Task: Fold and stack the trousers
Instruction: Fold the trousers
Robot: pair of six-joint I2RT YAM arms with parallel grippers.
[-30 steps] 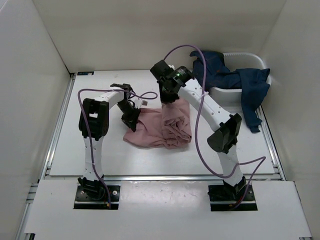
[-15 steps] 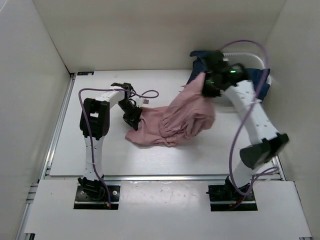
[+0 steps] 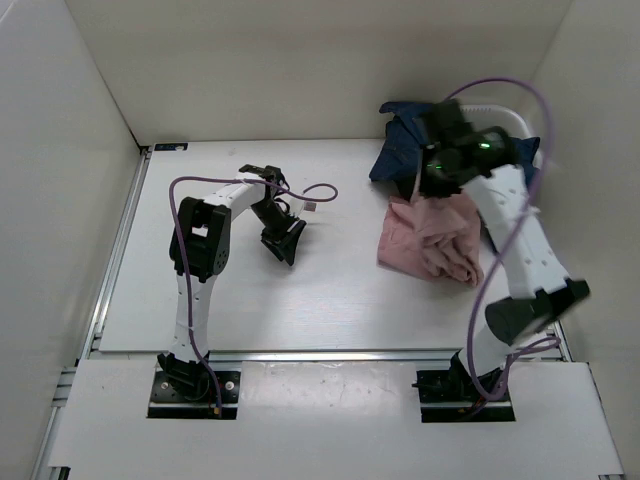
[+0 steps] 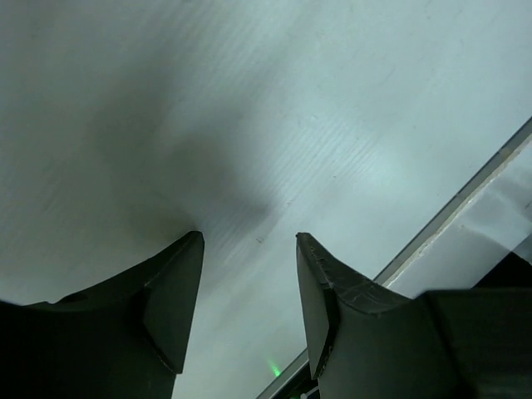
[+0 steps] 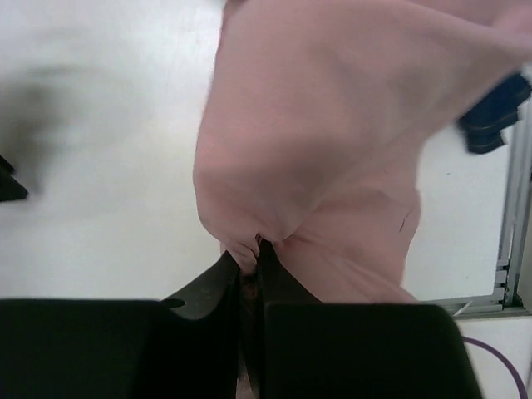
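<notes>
Right wrist view: right gripper (image 5: pixel 252 249) pinched tight on a fold of the trousers (image 5: pixel 332 133), bunched & dangling nr the counter's (image 3: pixel 200 300) right edge, prob. to shake flat. Left gripper (image 4: pixel 249 243) parted, w/ nothing in it.

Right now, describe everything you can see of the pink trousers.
The trousers are plain dusty pink, in thin, soft-looking cloth with no pattern. They are bunched into a crumpled, creased bundle, not folded; legs and waist cannot be told apart. The right claw is shut on a small pinch of cloth, and the rest drapes away from it. The bundle sits over the right side of the table, just in front of the dark blue cloth. Whether its lower edge rests on the table is unclear. The left claw is apart from it.
</notes>
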